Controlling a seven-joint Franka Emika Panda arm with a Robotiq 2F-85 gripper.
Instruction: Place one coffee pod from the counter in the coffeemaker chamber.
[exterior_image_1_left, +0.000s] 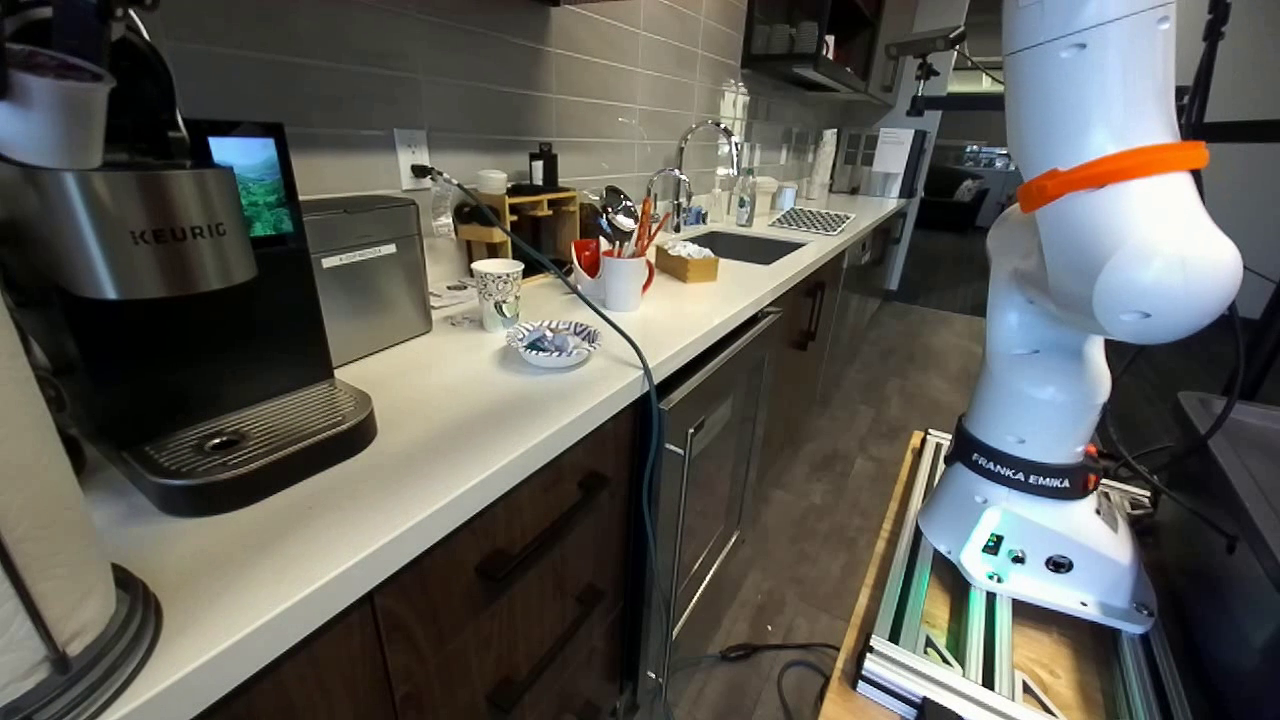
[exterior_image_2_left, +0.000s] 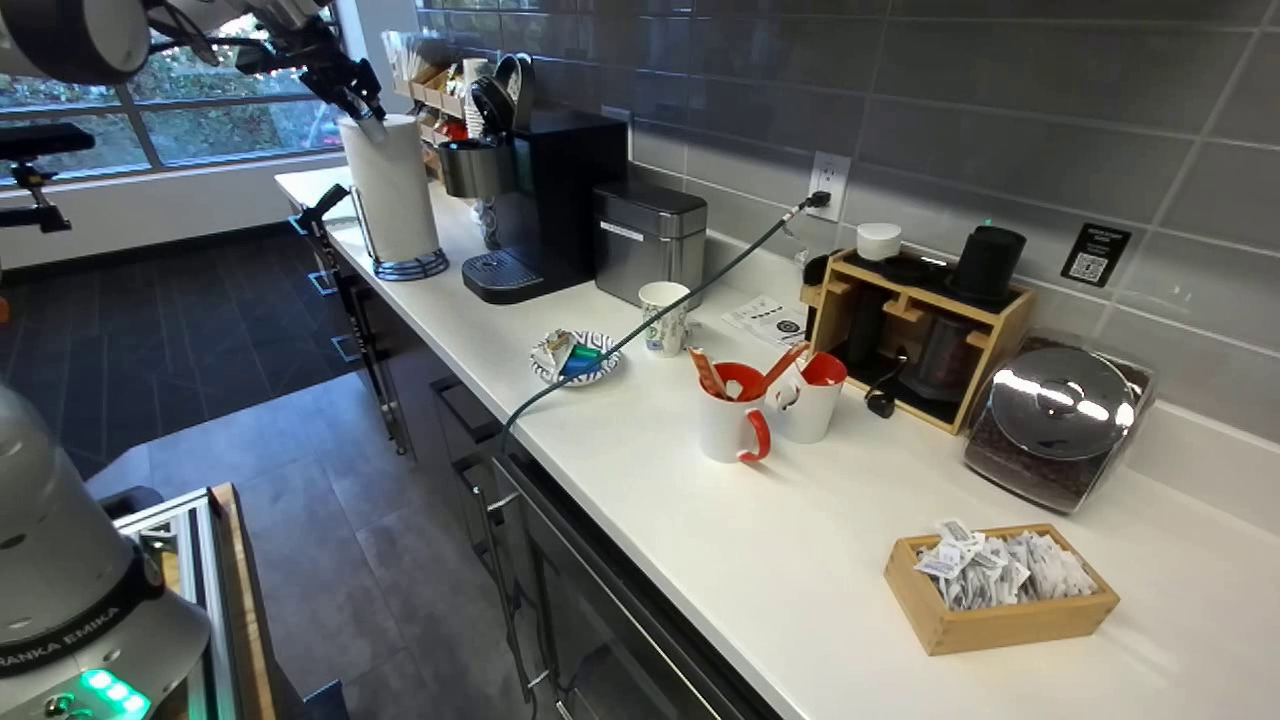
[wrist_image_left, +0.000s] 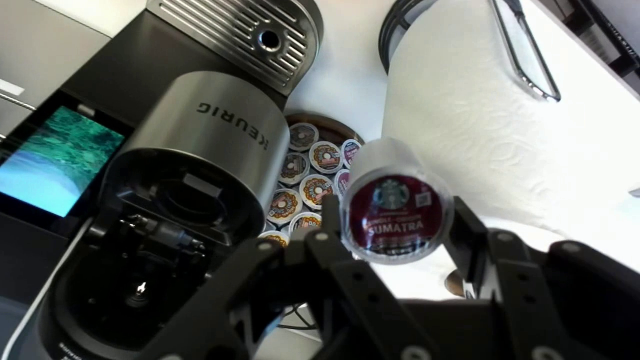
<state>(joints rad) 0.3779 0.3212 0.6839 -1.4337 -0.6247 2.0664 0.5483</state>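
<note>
Coffee pod (wrist_image_left: 395, 215), wrist view: the Sumatra lid faces the camera, and the body is clamped by its sides in the claw (wrist_image_left: 396, 214), which is parted by just the pod's width. From this pod, the uncovered coffeemaker chamber (wrist_image_left: 192, 200) lies apart at nine o'clock, other pods (wrist_image_left: 317, 191) between nine and ten, and the paper towel roll (wrist_image_left: 460, 125) at one. In an exterior view, the coffeemaker (exterior_image_1_left: 200, 330) stands between nine and ten o'clock of the frame's centre on the white worktop (exterior_image_1_left: 450, 420); the pod, lid up, appears by its silver head near the left edge, contact undeterminable. A patterned bowl (exterior_image_1_left: 560, 361) sits at three o'clock from the coffeemaker. In an exterior view, the claw overlaps the top of the paper towel roll, its grip too small to read; toward four o'clock follow the coffeemaker, steel box (exterior_image_2_left: 640, 250), red-handled mug (exterior_image_2_left: 725, 428) and wooden packet box (exterior_image_2_left: 960, 628).
</note>
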